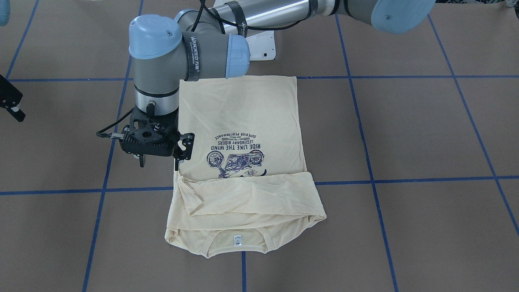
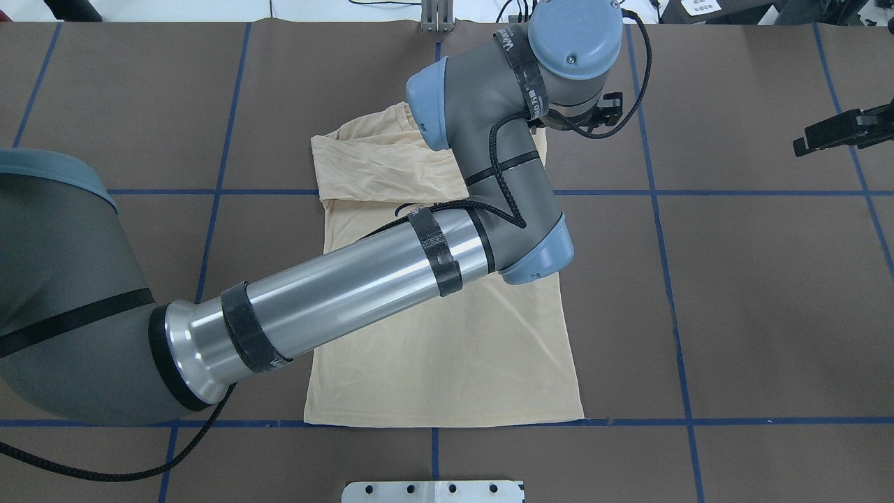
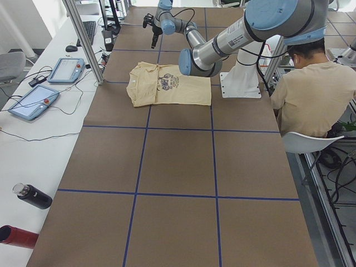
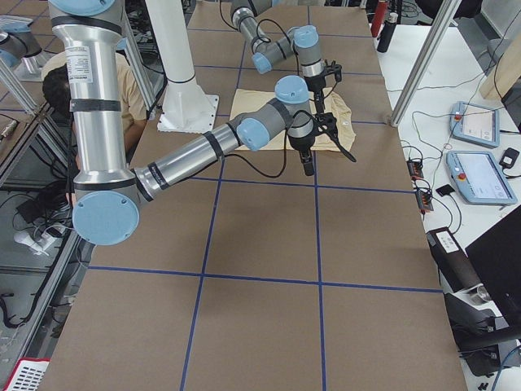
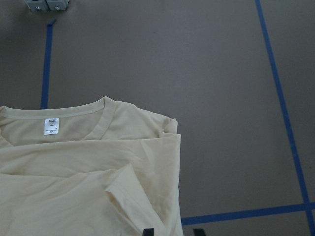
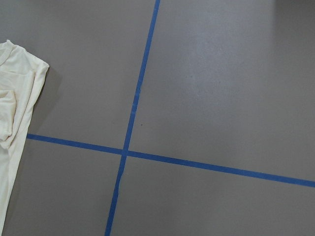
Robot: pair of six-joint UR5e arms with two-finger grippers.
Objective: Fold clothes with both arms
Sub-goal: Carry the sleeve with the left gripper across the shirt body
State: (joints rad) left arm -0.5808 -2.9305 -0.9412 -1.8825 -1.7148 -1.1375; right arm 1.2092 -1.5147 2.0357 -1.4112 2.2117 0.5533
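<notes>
Front-facing view, read left to right.

Right gripper (image 1: 11, 103) sits at the frame's edge, well apart from the cloth. I cannot tell whether its fingers are open or closed.

Left gripper (image 1: 159, 163) is on the arm that reaches across the table. Its fingers are apart and hold nothing, poised at the T-shirt's side edge, level with the print (image 1: 237, 156).

T-shirt (image 1: 243, 105) lies flat on the table (image 1: 425, 134), print up and hem toward the robot. The neck label (image 1: 238, 240) is at the end away from the robot.

A folded-in sleeve (image 1: 251, 194) lies across the chest, rumpled and covering part of the print.

Judgement: the sleeve stage looks done. The hem-to-collar folds are not yet made — roughly halfway.
</notes>
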